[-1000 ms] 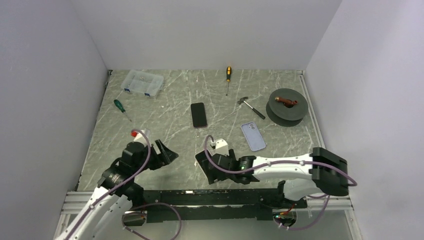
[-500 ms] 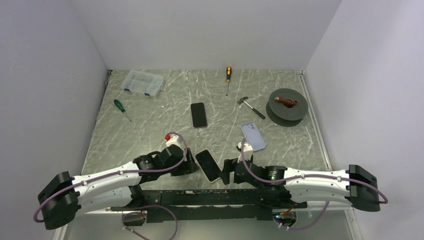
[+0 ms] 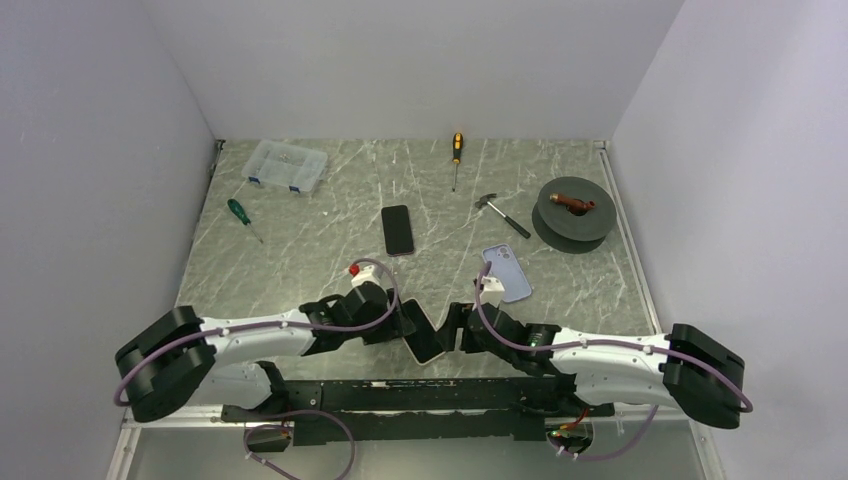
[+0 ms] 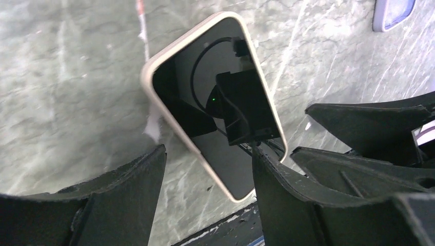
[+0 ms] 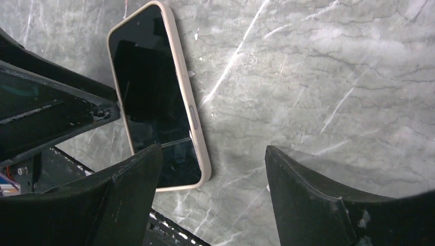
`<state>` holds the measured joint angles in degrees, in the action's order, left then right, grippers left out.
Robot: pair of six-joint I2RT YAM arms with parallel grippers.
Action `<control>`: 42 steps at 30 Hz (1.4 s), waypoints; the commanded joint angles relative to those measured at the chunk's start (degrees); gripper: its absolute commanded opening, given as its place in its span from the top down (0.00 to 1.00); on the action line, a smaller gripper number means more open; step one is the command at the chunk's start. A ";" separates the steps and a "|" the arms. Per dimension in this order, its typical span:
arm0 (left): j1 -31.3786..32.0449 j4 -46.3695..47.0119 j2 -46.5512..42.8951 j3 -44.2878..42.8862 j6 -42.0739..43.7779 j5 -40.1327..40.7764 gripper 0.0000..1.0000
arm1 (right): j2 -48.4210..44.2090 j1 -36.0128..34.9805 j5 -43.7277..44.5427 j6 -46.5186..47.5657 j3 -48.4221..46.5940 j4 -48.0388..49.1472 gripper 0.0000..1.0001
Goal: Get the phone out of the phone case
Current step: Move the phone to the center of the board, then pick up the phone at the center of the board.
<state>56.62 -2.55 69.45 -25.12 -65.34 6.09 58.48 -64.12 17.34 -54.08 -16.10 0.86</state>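
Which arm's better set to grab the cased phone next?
Left, probably. The cased phone lies lined up with the left end effector's open gap; the right end effector, also open, sits mostly over bare table, with the phone off beside one finger.

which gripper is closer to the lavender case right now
Right. The right gripper sits just on the near, left side of the lavender case. The left gripper is farther off, on the other side of the beige-cased phone.
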 commanded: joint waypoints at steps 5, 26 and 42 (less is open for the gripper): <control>0.31 5.32 7.56 -5.91 5.30 -3.69 0.33 | 1.71 0.22 -2.27 0.35 0.30 -2.82 0.28; 0.26 3.58 2.48 -6.57 6.88 -1.06 0.28 | -7.57 -1.41 1.22 2.18 -4.96 -17.55 0.09; 0.16 -22.01 -43.80 12.26 -6.57 13.64 0.11 | 20.33 -8.56 10.44 5.22 -30.28 -32.16 0.00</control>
<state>56.73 -19.11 31.05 -12.95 -68.88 16.03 77.28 -72.69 25.58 -49.06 -44.53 -28.29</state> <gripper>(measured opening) 0.882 0.993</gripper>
